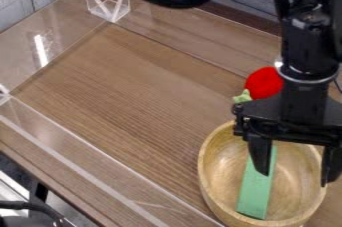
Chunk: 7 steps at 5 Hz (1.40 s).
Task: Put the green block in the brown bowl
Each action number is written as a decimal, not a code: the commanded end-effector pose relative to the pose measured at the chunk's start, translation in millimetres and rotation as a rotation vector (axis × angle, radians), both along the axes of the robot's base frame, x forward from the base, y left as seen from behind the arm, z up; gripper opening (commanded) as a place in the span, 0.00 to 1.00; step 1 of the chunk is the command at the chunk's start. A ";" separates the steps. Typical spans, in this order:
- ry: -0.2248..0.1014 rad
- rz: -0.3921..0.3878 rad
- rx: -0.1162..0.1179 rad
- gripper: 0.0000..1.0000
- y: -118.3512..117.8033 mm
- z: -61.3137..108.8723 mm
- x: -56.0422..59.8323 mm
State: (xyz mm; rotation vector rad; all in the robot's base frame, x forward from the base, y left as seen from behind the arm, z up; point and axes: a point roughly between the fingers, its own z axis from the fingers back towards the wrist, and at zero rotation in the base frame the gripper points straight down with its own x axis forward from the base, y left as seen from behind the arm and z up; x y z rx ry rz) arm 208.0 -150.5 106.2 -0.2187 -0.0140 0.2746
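Observation:
The green block (254,191) lies inside the brown bowl (218,148) at the lower right, leaning from the bowl's floor up toward its far wall. My gripper (291,161) hangs just above the bowl with its two black fingers (258,154) spread wide apart. The upper end of the block sits behind the left finger. Nothing is held between the fingers.
A red strawberry-like toy (263,81) with a green stem rests on the wooden table just behind the bowl, partly hidden by the arm. Clear plastic walls (40,46) border the table on the left and back.

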 end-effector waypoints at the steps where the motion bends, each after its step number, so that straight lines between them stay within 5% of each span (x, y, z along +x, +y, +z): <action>1: -0.060 0.002 -0.039 1.00 -2.1 19.6 8.1; 3: -0.065 0.044 -0.053 1.00 36.9 38.1 -0.3; 4: -0.053 0.041 -0.065 0.00 41.8 27.7 -5.6; 5: -0.050 0.029 -0.069 0.00 42.7 20.9 -9.4; 6: -0.046 0.022 -0.066 1.00 42.3 13.6 -6.8; 7: -0.041 0.016 -0.063 1.00 41.8 6.6 -4.4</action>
